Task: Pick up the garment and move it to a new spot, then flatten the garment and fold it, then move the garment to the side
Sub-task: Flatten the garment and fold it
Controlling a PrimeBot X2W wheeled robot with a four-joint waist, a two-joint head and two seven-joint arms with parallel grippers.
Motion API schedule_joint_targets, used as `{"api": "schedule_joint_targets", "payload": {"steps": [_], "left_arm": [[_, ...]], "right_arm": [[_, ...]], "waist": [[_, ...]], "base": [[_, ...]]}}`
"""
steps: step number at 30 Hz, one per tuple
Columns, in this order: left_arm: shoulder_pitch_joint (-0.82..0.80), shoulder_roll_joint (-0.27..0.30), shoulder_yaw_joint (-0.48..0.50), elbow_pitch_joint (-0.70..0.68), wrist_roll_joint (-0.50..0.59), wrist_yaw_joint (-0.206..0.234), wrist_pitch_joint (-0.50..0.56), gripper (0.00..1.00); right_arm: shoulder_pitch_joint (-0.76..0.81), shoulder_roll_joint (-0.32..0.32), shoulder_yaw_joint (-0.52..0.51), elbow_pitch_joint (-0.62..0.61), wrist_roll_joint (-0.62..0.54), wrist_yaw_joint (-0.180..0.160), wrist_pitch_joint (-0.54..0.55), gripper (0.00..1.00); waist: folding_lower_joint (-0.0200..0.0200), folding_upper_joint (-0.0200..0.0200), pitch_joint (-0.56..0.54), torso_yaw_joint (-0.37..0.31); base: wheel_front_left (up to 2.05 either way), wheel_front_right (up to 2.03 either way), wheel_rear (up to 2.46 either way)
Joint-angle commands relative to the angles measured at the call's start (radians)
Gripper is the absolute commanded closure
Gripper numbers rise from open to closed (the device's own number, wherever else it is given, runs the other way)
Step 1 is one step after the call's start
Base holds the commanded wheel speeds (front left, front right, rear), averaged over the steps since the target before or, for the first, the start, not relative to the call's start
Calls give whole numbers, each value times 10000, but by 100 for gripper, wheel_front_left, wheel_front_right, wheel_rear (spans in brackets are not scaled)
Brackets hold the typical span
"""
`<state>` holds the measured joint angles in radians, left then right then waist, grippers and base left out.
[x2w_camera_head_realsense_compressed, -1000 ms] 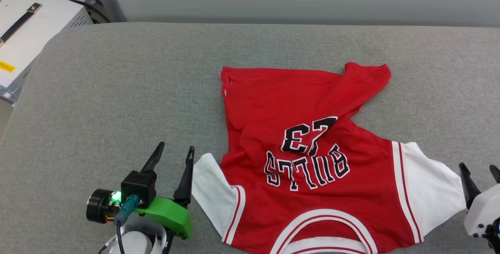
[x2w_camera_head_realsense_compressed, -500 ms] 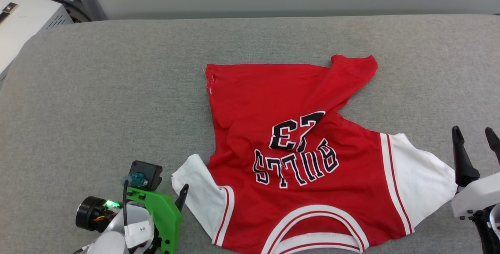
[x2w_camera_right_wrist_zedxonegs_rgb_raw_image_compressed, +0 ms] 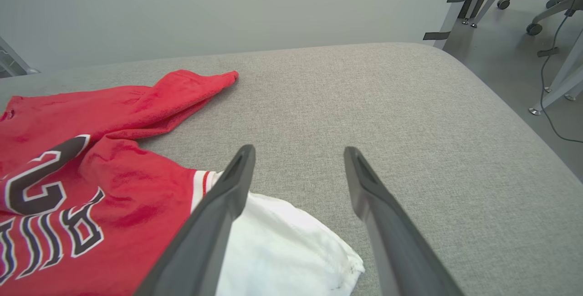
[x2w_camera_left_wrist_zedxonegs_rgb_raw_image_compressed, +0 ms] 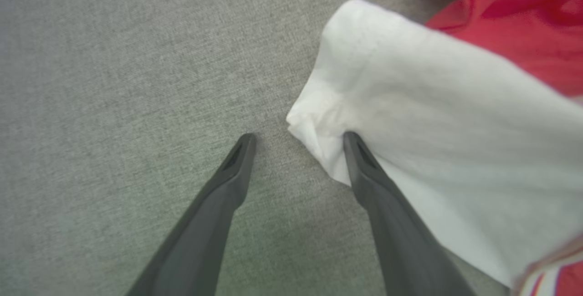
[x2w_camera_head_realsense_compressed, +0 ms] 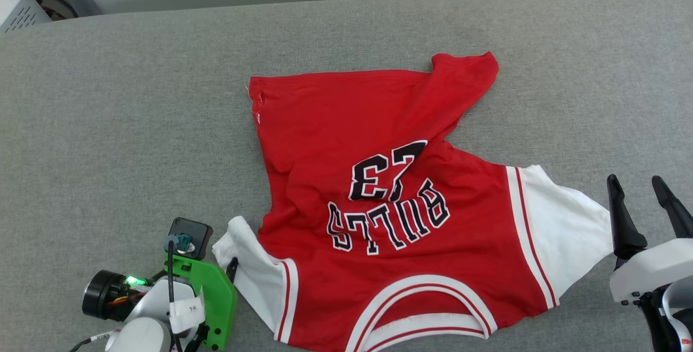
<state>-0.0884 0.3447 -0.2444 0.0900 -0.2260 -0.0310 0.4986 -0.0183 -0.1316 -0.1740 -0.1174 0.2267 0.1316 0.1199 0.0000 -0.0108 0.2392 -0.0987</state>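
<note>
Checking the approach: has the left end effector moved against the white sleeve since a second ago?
Yes. The left end effector has tipped down toward the white sleeve of the garment; one finger now meets the sleeve's edge.

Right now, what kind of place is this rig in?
Probably a lab or office workspace: gray fabric-covered table, wheeled office chair base and metal desk legs on a bare floor, and a vented white equipment box beside the table.
</note>
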Motion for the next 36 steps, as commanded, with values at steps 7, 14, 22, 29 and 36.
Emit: {"api": "schedule_joint_targets", "payload": {"steps": [7,14,22,29,36], "left_arm": [[-32,-43,-147,776,-27,143,411,100],[24,-293,141,796,-574,151,-169,100],[635,-131,925,-772,-1377,129,-865,100],[1506,-37,1207,-2658,-2289,82,-101,100],[2055,51,1051,-4111,-2847,133,954,100]], "right_arm": [[87,-36,-2,36,62,-9,36,0],[281,-202,40,62,17,-9,373,0],[1061,-688,-205,-155,-5,-9,2078,0],[1471,-1058,-688,-406,36,-9,4271,0],[1260,-1656,-760,-92,265,-9,5454,0]], "waist": [[0,108,79,-52],[0,108,-329,262],[0,108,-912,812],[0,108,-997,1278],[0,108,-631,1623]], "base": [[0,0,0],[0,0,0],[0,0,0],[0,0,0],[0,0,0]]}}
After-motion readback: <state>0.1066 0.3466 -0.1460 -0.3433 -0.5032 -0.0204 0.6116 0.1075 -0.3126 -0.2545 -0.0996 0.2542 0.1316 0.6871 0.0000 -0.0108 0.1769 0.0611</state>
